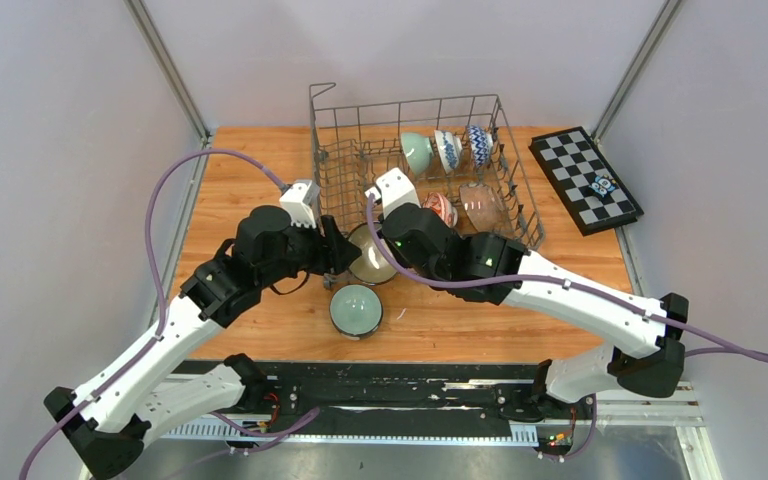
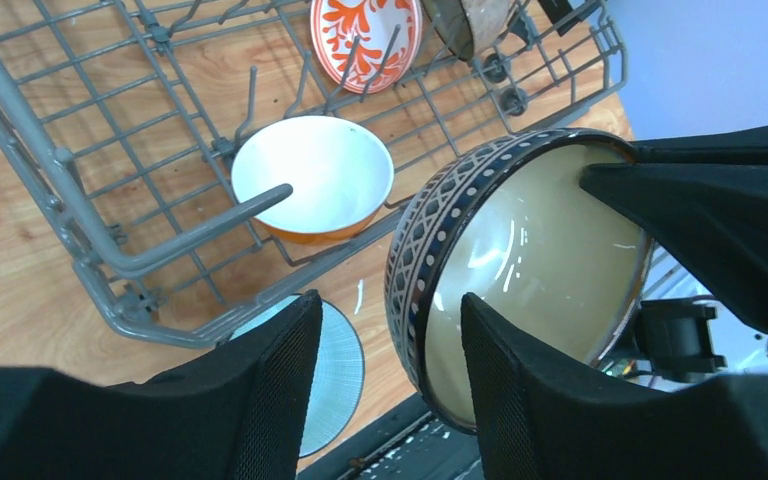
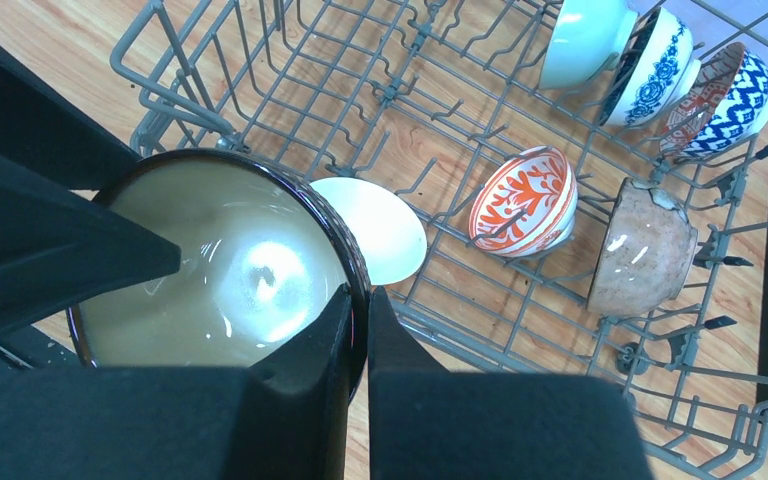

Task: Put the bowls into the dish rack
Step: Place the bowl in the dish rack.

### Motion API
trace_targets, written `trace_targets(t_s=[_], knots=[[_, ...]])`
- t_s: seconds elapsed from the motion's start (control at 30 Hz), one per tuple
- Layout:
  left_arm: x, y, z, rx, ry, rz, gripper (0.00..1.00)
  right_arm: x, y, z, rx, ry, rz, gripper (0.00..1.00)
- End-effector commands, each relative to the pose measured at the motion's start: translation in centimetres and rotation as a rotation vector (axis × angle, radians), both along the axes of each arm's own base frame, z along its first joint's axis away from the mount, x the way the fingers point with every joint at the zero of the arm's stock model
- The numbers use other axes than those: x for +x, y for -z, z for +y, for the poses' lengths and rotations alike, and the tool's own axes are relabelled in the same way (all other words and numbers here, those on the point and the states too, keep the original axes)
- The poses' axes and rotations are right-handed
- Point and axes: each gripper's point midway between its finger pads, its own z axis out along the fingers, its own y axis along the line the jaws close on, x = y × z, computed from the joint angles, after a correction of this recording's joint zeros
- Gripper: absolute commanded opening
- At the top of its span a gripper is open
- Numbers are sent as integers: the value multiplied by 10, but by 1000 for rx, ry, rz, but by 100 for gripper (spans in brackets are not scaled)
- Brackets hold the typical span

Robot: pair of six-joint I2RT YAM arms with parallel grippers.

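Right gripper clenched on the rim of a dark-rimmed beige bowl, one finger inside and one outside, holding it tilted at the lower left of the right wrist view, just outside the near wall of the dish rack. Left gripper spread wide, its fingers straddling the far side of that bowl's rim; whether they touch it cannot be told. The bowl shows a glossy cream inside and a dark outer band of white dots and criss-cross lines. Being glazed ceramic, it is likely rigid, fairly heavy for its size, slippery, and apt to chip against the wire tines; the rim, pinched through the wall, looks the soundest hold. Inside the rack, an orange bowl with a white inside sits just beyond the held one, a red-white patterned bowl and a mottled brown bowl at centre right, a row of three bowls at upper right. A pale bowl sits on the wooden surface, lower centre of the top view
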Motion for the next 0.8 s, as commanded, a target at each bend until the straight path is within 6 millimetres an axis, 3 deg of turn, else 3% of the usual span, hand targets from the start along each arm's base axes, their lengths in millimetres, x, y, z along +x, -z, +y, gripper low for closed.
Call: trace_targets(t_s=[0.0, 0.2, 0.3, 0.57, 0.7, 0.77], knots=[[6, 1, -2, -10, -21, -7, 49, -4, -29, -2, 94, 30, -48, 2], [6, 8, -9, -22, -5, 1, 23, -8, -31, 1, 96, 22, -55, 2], [6, 8, -9, -22, -5, -1, 0, -10, -30, 0, 100, 16, -52, 2], [2, -9, -8, -98, -1, -64, 0, -26, -28, 0, 165, -57, -5, 5], [-2, -16, -10, -147, 24, -109, 0, -36, -29, -8, 228, -77, 17, 47], [-4, -19, -11, -168, 35, -124, 0, -43, -34, -14, 291, -96, 23, 61]])
